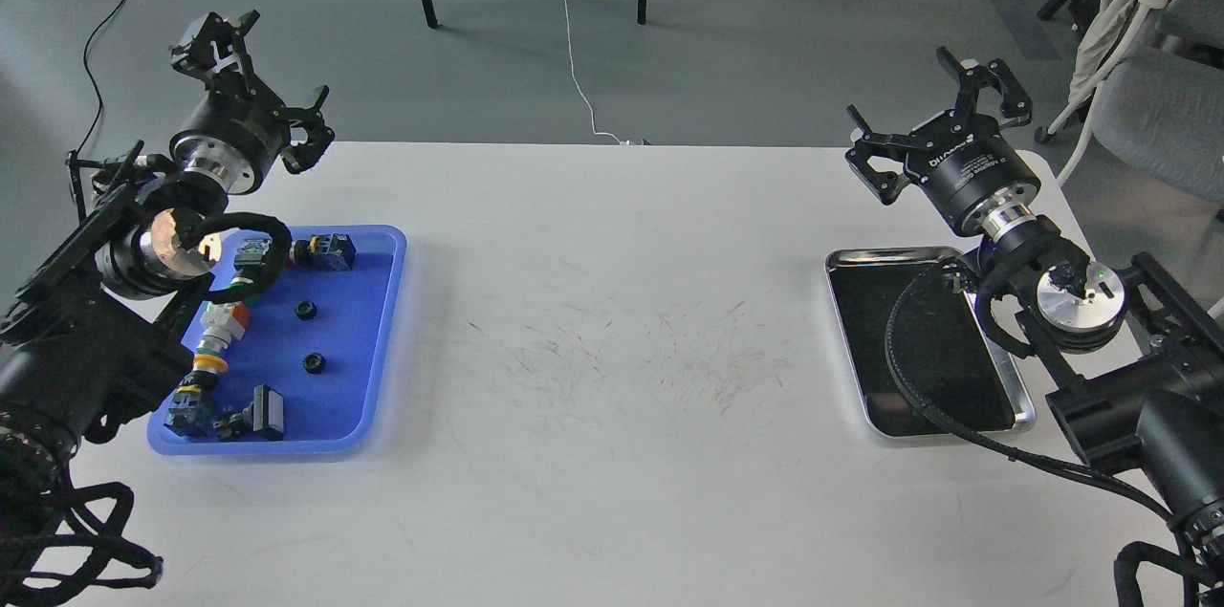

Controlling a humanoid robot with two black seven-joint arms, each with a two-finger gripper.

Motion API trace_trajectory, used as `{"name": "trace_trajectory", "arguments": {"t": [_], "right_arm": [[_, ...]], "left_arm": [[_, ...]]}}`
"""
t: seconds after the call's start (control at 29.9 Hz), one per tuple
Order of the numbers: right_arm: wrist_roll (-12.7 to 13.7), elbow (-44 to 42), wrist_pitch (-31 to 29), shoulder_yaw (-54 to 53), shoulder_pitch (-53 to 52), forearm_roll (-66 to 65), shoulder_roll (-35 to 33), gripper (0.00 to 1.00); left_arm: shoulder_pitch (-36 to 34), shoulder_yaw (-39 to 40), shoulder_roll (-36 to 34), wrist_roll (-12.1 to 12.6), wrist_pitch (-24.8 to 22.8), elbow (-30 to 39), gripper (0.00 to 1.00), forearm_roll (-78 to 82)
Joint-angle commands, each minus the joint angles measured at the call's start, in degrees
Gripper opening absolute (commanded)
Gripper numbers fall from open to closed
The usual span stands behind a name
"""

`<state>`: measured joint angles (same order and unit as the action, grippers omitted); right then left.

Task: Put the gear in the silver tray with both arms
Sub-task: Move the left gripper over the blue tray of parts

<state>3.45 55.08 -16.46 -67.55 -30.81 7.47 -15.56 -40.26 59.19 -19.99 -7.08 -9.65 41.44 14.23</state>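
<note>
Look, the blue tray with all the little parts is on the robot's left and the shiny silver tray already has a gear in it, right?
Not quite. The head view shows the silver tray holds nothing yet. The blue tray with the little parts is indeed on the robot's left.

Shiny metal silver tray (1023,397), glossy blue plastic tray (378,339), scuffed matt white table (612,349).

Black arms (115,301), silver joint caps, black cables.

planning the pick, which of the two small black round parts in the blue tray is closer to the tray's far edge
The upper small black round part is closer to the far edge of the blue tray; the other round part lies below it, nearer the tray's middle.
</note>
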Motion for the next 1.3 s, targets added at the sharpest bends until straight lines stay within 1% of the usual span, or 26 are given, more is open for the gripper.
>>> {"name": "trace_trajectory", "arguments": {"t": [0.0, 0.13, 0.27, 0.3, 0.4, 0.47, 0.54, 0.64, 0.7, 0.74, 0.77, 0.94, 1.1, 1.27], "right_arm": [[-0.02, 0.64, 0.29, -0.30, -0.13, 0.00, -0.61, 0.99], [-0.02, 0.91, 0.55, -0.30, -0.04, 0.01, -0.61, 0.99], [-0.02, 2.74, 1.86, -0.13, -0.22, 0.01, -0.53, 0.99], [-0.02, 3.97, 2.31, -0.13, -0.22, 0.01, -0.61, 0.99], [-0.02, 4.42, 2.31, -0.13, -0.57, 0.01, -0.61, 0.99], [0.06, 4.42, 2.31, -0.13, -1.36, 0.01, -0.61, 0.99], [-0.02, 4.51, 2.31, -0.04, -1.80, 0.01, -0.61, 0.99], [-0.02, 4.86, 2.13, -0.30, -1.71, 0.01, -0.61, 0.99], [-0.02, 4.86, 2.31, -0.92, -1.80, 0.01, -0.61, 0.99], [-0.02, 4.86, 2.31, -0.92, -1.71, 0.01, -0.61, 0.99], [-0.02, 4.86, 2.31, -0.83, -1.71, 0.01, -0.61, 0.99], [-0.02, 4.77, 2.22, -2.23, -1.80, 0.01, -1.84, 0.99], [-0.02, 4.77, 2.05, -1.80, -1.71, 0.01, -1.93, 0.99], [-0.02, 4.68, 2.05, -2.41, -1.71, 0.01, -1.93, 0.99]], "left_arm": [[0.53, -0.83, -0.22, -0.12, -0.28, 0.39, 0.98, 0.36], [0.45, -1.10, -1.54, -0.21, -0.19, 0.13, 0.98, 0.36], [0.36, -1.45, -4.88, 0.23, -0.81, 0.39, 0.98, 1.33], [0.10, -2.14, -5.23, 0.14, -1.33, 0.48, 0.98, 1.94], [-0.26, -3.82, -6.37, -0.04, -0.90, 0.48, 0.98, 2.30], [0.18, -4.96, -8.56, 0.23, -1.42, 0.48, 0.98, 2.47], [0.36, -7.94, -10.76, -0.03, -2.21, 1.35, 0.98, 2.39], [0.97, -9.62, -13.83, -0.04, -3.79, 6.35, 0.98, 2.38], [3.07, -10.76, -16.29, -0.04, -3.45, 10.74, 0.98, 2.47], [4.30, -11.37, -18.05, -0.04, -3.45, 13.98, 0.98, 2.65], [5.36, -12.08, -20.33, 0.05, -3.45, 17.32, 0.98, 3.34], [10.19, -14.72, -32.89, -0.21, -3.89, 29.72, 0.98, 9.14], [14.15, -15.16, -41.25, -0.04, -3.89, 36.68, 0.98, 12.04], [14.42, -17.52, -47.06, 0.05, -3.89, 41.87, 0.98, 21.26]]}}
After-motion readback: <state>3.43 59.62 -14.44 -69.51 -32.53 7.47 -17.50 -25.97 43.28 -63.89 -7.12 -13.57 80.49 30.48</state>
